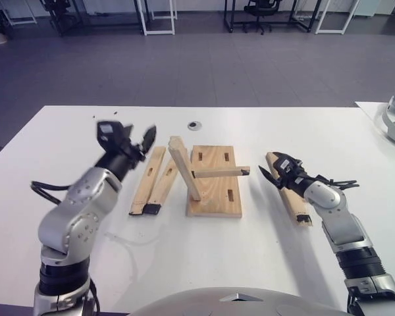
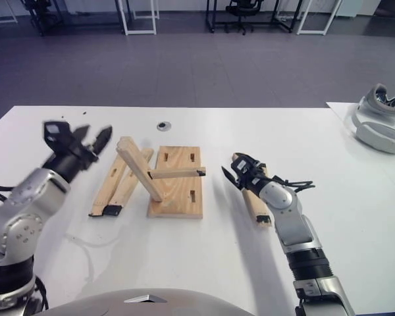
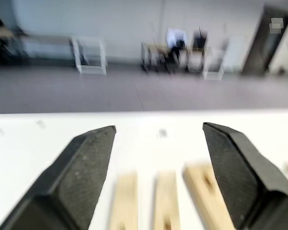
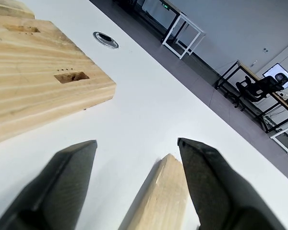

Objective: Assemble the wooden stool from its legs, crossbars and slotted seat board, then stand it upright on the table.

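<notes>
The slotted seat board (image 1: 216, 191) lies flat mid-table. A leg (image 1: 184, 167) stands tilted at its left edge, and a crossbar (image 1: 221, 172) juts from that leg to the right. Two loose legs (image 1: 149, 179) lie side by side left of the board. My left gripper (image 1: 137, 139) hovers open just left of their far ends, which appear between its fingers (image 3: 86, 158) in the left wrist view. Another wooden piece (image 1: 291, 199) lies right of the board. My right gripper (image 1: 271, 168) is open over its far end (image 4: 165, 191), and the board's corner (image 4: 38, 91) lies beside it.
A round grommet (image 1: 195, 125) is set in the table behind the board. A white headset (image 2: 380, 122) rests on a neighbouring surface at far right. A black cable (image 1: 46, 187) hangs by my left arm. Bare table lies in front of the parts.
</notes>
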